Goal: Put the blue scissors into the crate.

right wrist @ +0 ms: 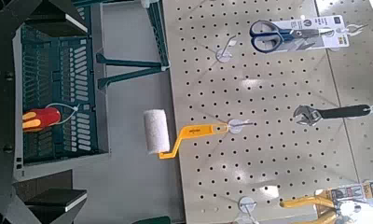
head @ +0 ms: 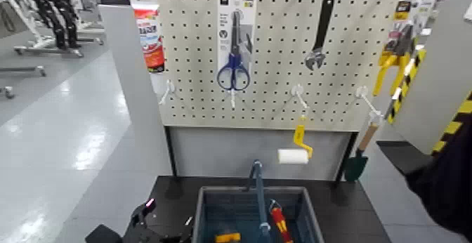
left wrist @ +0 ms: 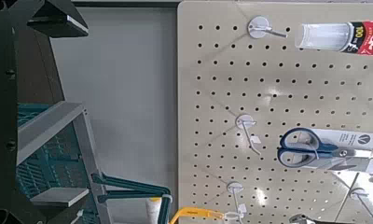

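- We find the scissors (head: 234,63) hanging on the pegboard (head: 281,56), on a white card, long axis vertical, blue loops at the bottom, blades pointing up.
- They hang well above and ahead of both pincers, which are low by the crate (head: 204,211).
- Both pincers are wide open, and we see nothing held.
- The left arm (head: 144,214) sits low beside the crate; the right arm (head: 449,175) is at the right edge.
- We judge the left nearer sideways, since the card hangs just left of the crate handle (head: 258,196).
- The wrench (head: 319,31) hangs well right of the scissors.
- The coming move, as we judge it, is a reach upward and forward.
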